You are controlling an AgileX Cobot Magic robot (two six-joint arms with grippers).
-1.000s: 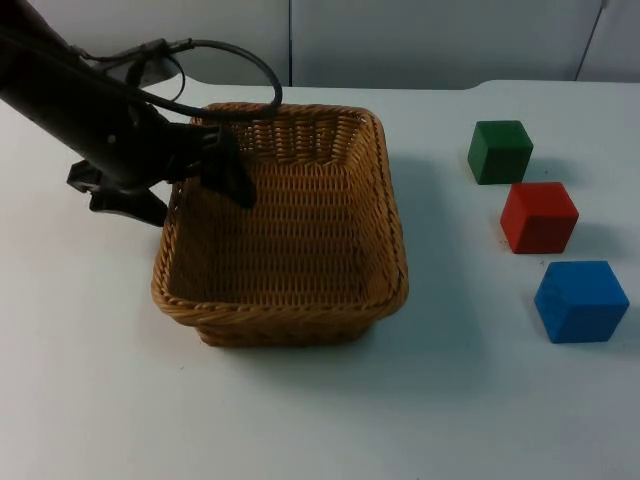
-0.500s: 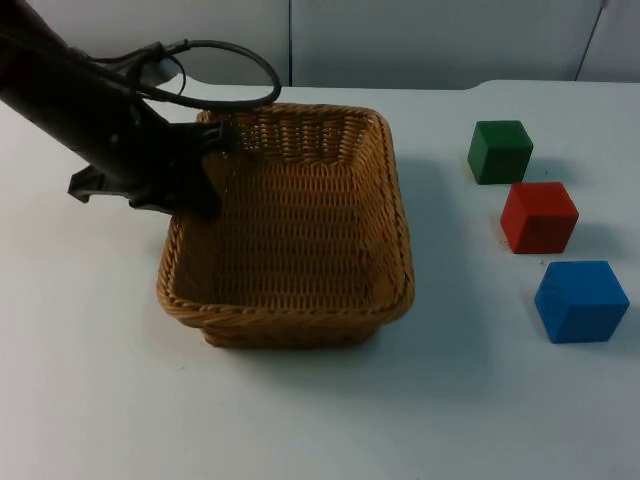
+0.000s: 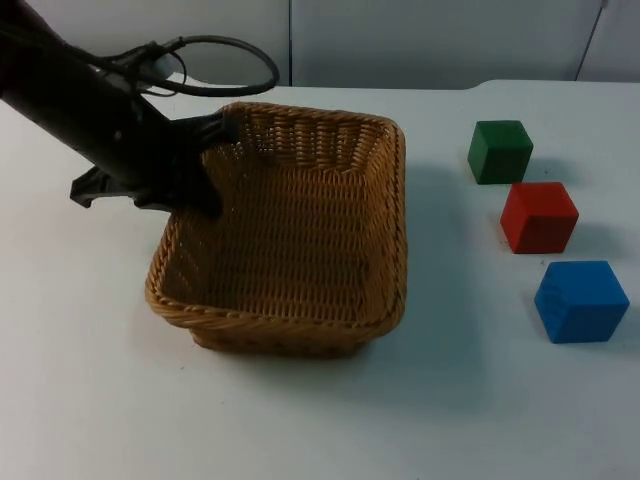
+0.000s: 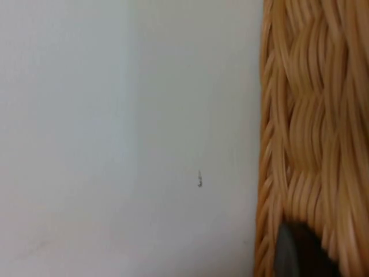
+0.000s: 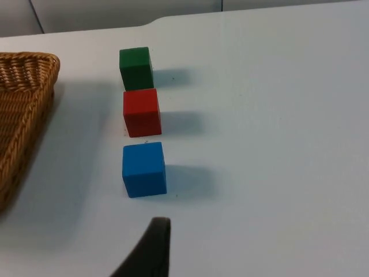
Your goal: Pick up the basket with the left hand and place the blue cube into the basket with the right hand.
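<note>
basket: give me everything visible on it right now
The basket is a rectangular, open-topped tray of tan woven wicker with a braided rim and sloping walls, and nothing lies inside it. It sits left of the three cubes on the white table, apart from them. Its left side looks raised, so it sits tilted with the right edge low. The left gripper is clamped on the left wall near the far corner; in the left wrist view a black fingertip lies against the weave.

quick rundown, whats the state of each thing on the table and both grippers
basket: tilted, left rim lifted, nothing inside
left gripper: shut on the basket's left rim
right gripper: waiting above the table near the blue cube
blue cube: on the table, untouched
red cube: on the table
green cube: on the table
</note>
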